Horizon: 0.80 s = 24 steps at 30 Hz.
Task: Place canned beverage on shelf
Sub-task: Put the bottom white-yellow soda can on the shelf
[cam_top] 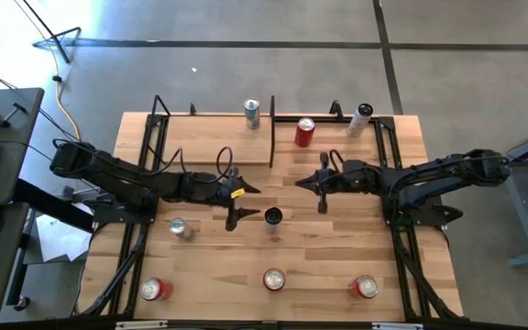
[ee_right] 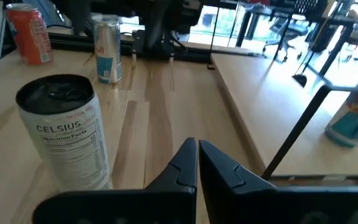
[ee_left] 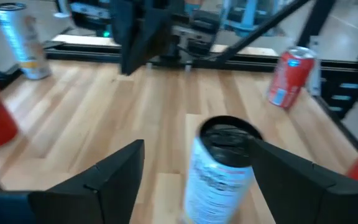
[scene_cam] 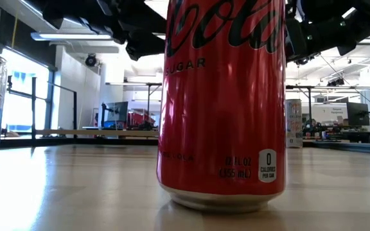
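A: Where's the shelf (cam_top: 214, 142)?
B: Far left of the table (cam_top: 337, 257); one slim can (cam_top: 252, 113) stands on it already.
A: Which step?
B: Approach, I'd say. The left gripper (cam_top: 236, 203) gapes wide, empty, beside the white can (cam_top: 272, 220) mid-table. Next: straddle it and squeeze.
A: The right gripper (cam_top: 318, 188)?
B: Pinched closed, empty, waiting nearby. Other cans stand clear.

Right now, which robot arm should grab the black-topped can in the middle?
Probably the left. The left gripper has open jaws beside the black-topped can. The right gripper is shut and farther away.
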Each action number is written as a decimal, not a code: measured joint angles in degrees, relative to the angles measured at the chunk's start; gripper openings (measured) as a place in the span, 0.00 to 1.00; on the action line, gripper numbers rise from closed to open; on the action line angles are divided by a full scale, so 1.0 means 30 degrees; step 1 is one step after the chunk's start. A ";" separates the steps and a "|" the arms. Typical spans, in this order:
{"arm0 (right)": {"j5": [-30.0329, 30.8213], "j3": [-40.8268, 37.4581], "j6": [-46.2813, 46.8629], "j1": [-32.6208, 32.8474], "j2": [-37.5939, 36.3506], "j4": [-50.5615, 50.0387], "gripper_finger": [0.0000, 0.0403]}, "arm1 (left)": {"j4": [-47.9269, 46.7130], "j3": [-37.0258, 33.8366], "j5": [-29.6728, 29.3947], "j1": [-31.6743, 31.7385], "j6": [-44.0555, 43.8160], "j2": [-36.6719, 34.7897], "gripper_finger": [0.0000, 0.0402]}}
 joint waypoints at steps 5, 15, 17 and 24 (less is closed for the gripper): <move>0.0147 0.0000 0.0714 0.1458 0.0000 -0.0524 0.00 | -0.0007 0.0000 0.0279 -0.0618 0.0000 0.0000 0.70; 0.3547 0.0000 0.2600 0.5551 0.0014 -0.0656 0.00 | 0.0107 0.0015 0.0274 -0.1215 -0.0360 0.0355 0.70; 0.4009 0.0000 0.2924 0.6026 0.0381 -0.0169 0.00 | 0.0786 0.0022 0.0080 -0.1296 -0.0372 0.0772 0.70; 0.4000 -0.0007 0.2959 0.6489 0.3495 0.4150 0.00 | 0.2024 0.0015 0.0050 -0.1296 -0.0168 0.2284 0.70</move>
